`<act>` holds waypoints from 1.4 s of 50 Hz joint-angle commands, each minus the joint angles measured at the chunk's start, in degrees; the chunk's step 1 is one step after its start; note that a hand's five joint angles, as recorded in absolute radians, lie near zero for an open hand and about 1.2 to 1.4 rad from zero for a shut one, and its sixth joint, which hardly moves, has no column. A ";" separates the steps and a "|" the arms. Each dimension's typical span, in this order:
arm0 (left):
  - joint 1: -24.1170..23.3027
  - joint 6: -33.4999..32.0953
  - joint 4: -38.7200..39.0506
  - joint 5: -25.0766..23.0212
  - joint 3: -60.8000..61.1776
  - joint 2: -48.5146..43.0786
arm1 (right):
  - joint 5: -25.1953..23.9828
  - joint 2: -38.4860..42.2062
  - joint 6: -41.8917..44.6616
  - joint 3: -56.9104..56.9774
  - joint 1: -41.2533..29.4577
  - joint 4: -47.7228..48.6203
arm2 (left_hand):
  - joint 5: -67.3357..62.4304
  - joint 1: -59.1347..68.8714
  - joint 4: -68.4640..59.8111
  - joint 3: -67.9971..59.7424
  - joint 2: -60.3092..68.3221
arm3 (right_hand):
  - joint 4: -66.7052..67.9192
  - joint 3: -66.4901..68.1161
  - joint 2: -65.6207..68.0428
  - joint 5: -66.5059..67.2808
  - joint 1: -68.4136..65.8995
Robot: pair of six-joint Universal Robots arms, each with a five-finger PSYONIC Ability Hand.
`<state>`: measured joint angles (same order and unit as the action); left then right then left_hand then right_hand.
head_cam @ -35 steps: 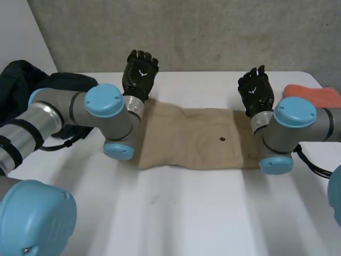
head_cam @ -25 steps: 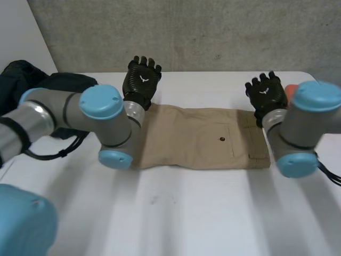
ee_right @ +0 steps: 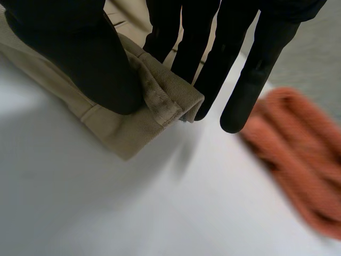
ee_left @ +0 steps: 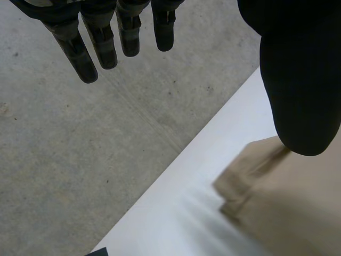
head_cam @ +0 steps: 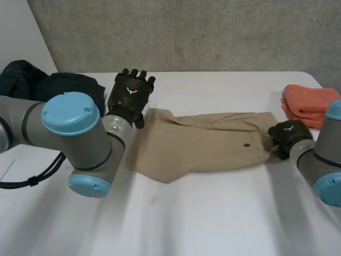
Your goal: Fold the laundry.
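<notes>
A tan folded garment [head_cam: 205, 144] lies across the middle of the white table [head_cam: 213, 218], its left part rumpled and slanting toward me. My right hand [head_cam: 287, 136] is at the garment's right end. In the right wrist view its thumb [ee_right: 74, 58] and fingers [ee_right: 181, 37] pinch a fold of the tan garment [ee_right: 160, 98] at that edge. My left hand [head_cam: 129, 92] hovers just beyond the garment's far left corner, fingers [ee_left: 101, 42] straight and holding nothing. That corner of the garment [ee_left: 266, 197] lies beneath its thumb [ee_left: 301, 80].
A pile of dark clothes [head_cam: 50, 85] sits at the table's far left, close behind my left arm. A folded orange towel [head_cam: 309, 104] lies at the far right, also beside my right hand's fingertips as an orange towel [ee_right: 301, 160]. A concrete floor shows beyond the table.
My right hand came down toward me onto the garment's right end and closed on it. The garment was tugged askew and rumpled. My left hand shifted toward me.
</notes>
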<state>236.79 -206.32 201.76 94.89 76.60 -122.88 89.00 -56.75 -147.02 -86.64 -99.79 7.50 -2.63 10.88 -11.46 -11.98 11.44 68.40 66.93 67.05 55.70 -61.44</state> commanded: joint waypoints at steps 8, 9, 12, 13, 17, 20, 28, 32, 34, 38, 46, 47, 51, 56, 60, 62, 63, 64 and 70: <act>0.43 0.04 -0.14 0.21 6.62 8.53 | 1.88 -10.23 24.50 -3.63 -9.25 10.07 | 2.63 -0.88 1.46 1.98 -1.44 | 11.60 13.07 12.95 14.30 -18.56; 0.52 0.04 -0.14 0.21 7.50 9.41 | 0.05 -9.96 24.93 -2.84 -14.41 12.52 | 2.63 -0.88 1.46 1.98 -1.44 | 11.60 13.07 12.95 14.30 -18.56; 0.61 0.04 -0.06 0.30 8.65 10.38 | -5.30 -8.39 25.64 -3.01 -23.04 17.62 | 2.63 -0.88 1.46 1.98 -1.44 | 11.60 13.07 12.95 14.30 -18.56; 0.61 0.04 -0.06 0.30 9.35 11.08 | -7.07 -7.16 26.07 -3.10 -24.82 18.60 | 2.63 -0.88 1.46 1.98 -1.44 | 11.60 13.07 12.95 14.30 -18.56; 0.61 0.13 -0.06 0.47 10.93 12.13 | -15.43 0.48 30.72 -2.22 -30.36 20.80 | 2.63 -0.88 1.46 1.98 -1.44 | 11.60 13.07 12.95 14.30 -18.56; 0.69 0.13 -0.06 0.56 11.55 12.49 | -18.68 4.26 35.29 -1.00 -32.30 20.72 | 2.63 -0.88 1.46 1.98 -1.44 | 8.33 9.80 9.68 11.03 -15.29; 1.83 3.81 0.12 0.56 10.94 13.37 | -18.43 1.31 28.24 -1.78 -32.22 21.42 | 2.63 -0.88 1.46 1.98 -1.44 | -58.40 -56.93 -57.05 -55.70 51.44; 2.63 6.54 0.21 0.48 9.01 13.37 | -16.41 -6.77 4.57 -2.83 -30.21 20.89 | 2.63 -0.88 1.46 1.98 -1.44 | -58.40 -56.93 -57.05 -55.70 51.44; 2.63 7.42 0.12 0.56 7.87 13.28 | -15.27 -9.07 -5.60 -2.84 -28.54 20.54 | 2.63 -0.88 1.46 1.98 -1.44 | -58.40 -56.93 -57.05 -55.70 51.44; 1.58 9.53 -0.41 0.21 4.79 12.67 | -13.68 -12.24 -23.12 -2.31 -21.25 14.76 | 2.63 -0.88 1.46 1.98 -1.44 | -58.40 -56.93 -57.05 -55.70 51.44; -5.80 15.33 -7.95 0.12 -3.12 5.56 | -13.50 -8.04 -27.18 6.73 -14.02 -2.38 | 2.25 -0.50 1.08 1.60 -1.06 | -58.40 -56.93 -57.05 -55.70 51.44; -6.59 15.77 -9.27 0.21 -4.00 4.42 | -13.59 -6.55 -27.10 8.05 -14.11 -3.70 | 2.25 -0.49 1.08 1.60 -1.06 | -58.40 -56.93 -57.05 -55.70 51.44; -9.15 17.18 -15.78 0.83 -7.52 -1.47 | -13.77 0.57 -25.78 15.17 -13.94 -9.68 | 2.08 -0.33 0.91 1.43 -0.89 | -58.40 -56.93 -57.05 -55.70 51.44; -9.15 17.62 -20.79 5.20 -9.19 -8.24 | -14.38 8.74 -22.28 20.88 -13.59 -15.48 | 2.08 -0.33 0.91 1.43 -0.89 | -58.40 -56.93 -57.05 -55.70 51.44; -8.80 16.66 -22.29 8.82 -9.46 -10.44 | -13.24 11.57 -17.00 22.12 -14.02 -16.81 | 1.91 -0.16 0.74 1.26 -0.72 | -58.40 -56.93 -57.05 -55.70 51.44; -8.45 16.30 -23.17 9.18 -9.46 -10.71 | -12.80 11.84 -14.45 22.13 -14.02 -16.90 | 1.41 0.34 0.24 0.76 -0.22 | -58.40 -56.93 -57.05 -55.70 51.44; -8.19 16.21 -23.78 9.18 -9.45 -10.80 | -12.37 11.58 -12.52 21.95 -14.11 -16.90 | 1.24 0.51 0.07 0.59 -0.05 | -58.40 -56.93 -57.05 -55.70 51.44; -7.49 16.04 -25.09 9.09 -9.54 -10.71 | -11.93 11.40 -11.63 21.86 -14.11 -16.90 | 1.24 0.52 0.07 0.59 -0.05 | -58.40 -56.93 -57.05 -55.70 51.44; -6.95 15.95 -26.25 7.51 -9.89 -9.14 | -8.23 6.31 -8.99 19.93 -14.02 -15.68 | 1.41 0.35 0.23 0.76 -0.22 | -58.40 -56.93 -57.05 -55.70 51.44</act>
<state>229.20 -190.12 176.47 103.89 66.88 -133.68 77.74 -45.95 -158.50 -64.76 -113.87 -9.59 -2.63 10.88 -11.46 -11.98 11.44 11.52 11.59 11.40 2.69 -11.05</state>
